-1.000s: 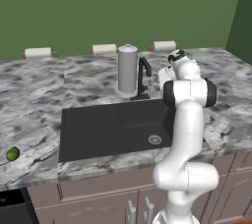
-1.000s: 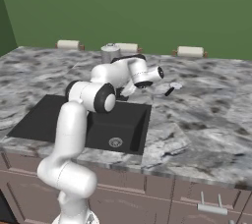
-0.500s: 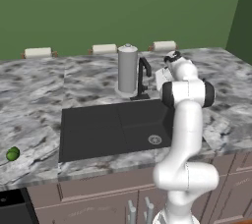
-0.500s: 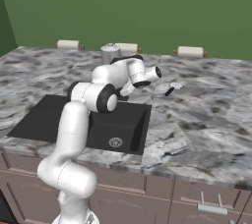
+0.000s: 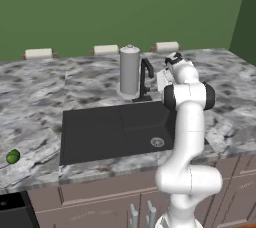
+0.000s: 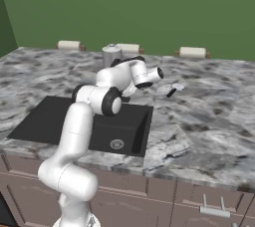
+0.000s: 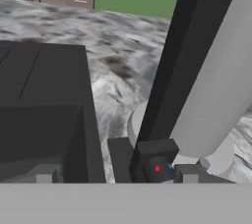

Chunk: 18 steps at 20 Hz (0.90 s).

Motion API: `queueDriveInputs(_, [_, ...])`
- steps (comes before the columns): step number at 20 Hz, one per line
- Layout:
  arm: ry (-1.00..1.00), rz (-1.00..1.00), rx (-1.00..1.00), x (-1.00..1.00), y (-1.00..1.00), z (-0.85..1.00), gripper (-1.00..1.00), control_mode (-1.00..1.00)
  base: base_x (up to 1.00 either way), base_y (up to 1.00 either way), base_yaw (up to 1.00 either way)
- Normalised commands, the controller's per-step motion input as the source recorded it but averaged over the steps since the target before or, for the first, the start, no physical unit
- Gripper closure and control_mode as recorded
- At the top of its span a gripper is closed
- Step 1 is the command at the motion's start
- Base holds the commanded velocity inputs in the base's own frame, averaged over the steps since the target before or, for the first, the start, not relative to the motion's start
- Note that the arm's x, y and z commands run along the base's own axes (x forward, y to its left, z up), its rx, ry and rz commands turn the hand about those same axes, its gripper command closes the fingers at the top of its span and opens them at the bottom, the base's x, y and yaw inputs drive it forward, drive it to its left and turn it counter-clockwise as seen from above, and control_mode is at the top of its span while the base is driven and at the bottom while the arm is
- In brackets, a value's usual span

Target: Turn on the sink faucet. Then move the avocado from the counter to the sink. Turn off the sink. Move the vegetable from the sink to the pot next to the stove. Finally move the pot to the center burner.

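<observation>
Left base view: white arm rises from lower right, its hand up at the slim black gooseneck faucet (image 5: pixel 145 78) behind the wide rectangular matte black sink (image 5: pixel 112 129). One tall grey cylinder canister (image 5: pixel 129 71) stands just beside the faucet, on its left. One small round dark-green avocado (image 5: pixel 13 157) sits on the grey-and-white marbled stone counter (image 5: pixel 35 97), far left near the front edge, well apart from the sink and the arm. One small round silver drain (image 5: pixel 157 142) in the basin. Three pale rolls along the green back wall (image 5: pixel 120 7). The pincer itself is hidden behind the wrist here.

Right base view: same scene from the other side. The avocado falls outside this picture. The arm bends over the sink with the hand near the canister; the faucet is mostly hidden by the arm. One small silvery object (image 6: pixel 173 89) lies on the counter right of the hand, too small to identify. Three wall rolls again, one drain.

Hand view: close-up of the black faucet stem and its base, with the grey canister touching frame right. Two grey fingertips (image 7: pixel 189 173) stand far apart at the bottom, flanking the faucet base; whether they touch it I cannot tell. Nothing is held.
</observation>
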Motion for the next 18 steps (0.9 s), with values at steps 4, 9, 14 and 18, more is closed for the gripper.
queueDriveInputs(4, [0.00,0.00,0.00,0.14,-0.13,-0.15,-1.00,-1.00,0.00,0.00,0.00])
queueDriveInputs(9, [0.00,0.00,0.00,0.15,-0.07,-0.16,-1.00,-1.00,0.00,0.00,0.00])
queueDriveInputs(14, [0.00,0.00,0.02,0.02,-0.17,-0.19,-1.00,-1.00,0.00,0.00,0.00])
queueDriveInputs(18, [0.00,0.00,0.01,0.00,-0.15,-0.21,-1.00,-1.00,0.00,0.00,0.00])
